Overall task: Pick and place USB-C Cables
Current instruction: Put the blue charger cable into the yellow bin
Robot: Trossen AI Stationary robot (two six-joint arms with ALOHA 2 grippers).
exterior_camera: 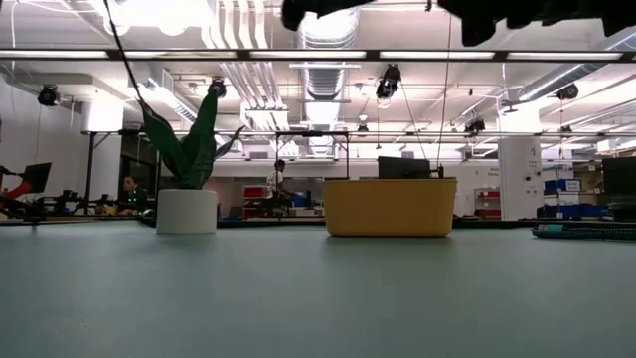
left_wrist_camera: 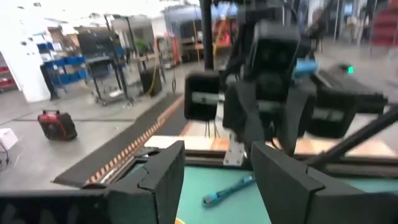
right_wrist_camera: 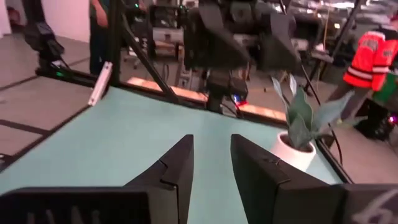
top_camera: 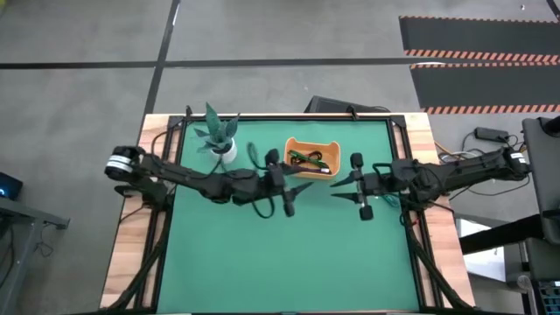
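The orange tray (top_camera: 312, 143) (exterior_camera: 390, 207) stands at the table's far middle. In it lie thin cable bundles (top_camera: 308, 159), one green and one black with red. A teal cable (left_wrist_camera: 227, 190) lies flat on the green mat near the right edge, below the right arm. The dark blue cable I cannot make out for certain. My left gripper (top_camera: 302, 186) (left_wrist_camera: 214, 152) hovers open just near of the tray. My right gripper (top_camera: 337, 186) (right_wrist_camera: 211, 140) faces it from the right, open with a narrow gap. Both are raised well above the mat and hold nothing.
A potted plant in a white pot (top_camera: 219, 140) (exterior_camera: 189, 194) (right_wrist_camera: 298, 127) stands left of the tray, close to the left arm. A dark strand (top_camera: 254, 157) curves between the plant and the tray. The near half of the green mat (top_camera: 289, 262) is bare. People show in the room beyond.
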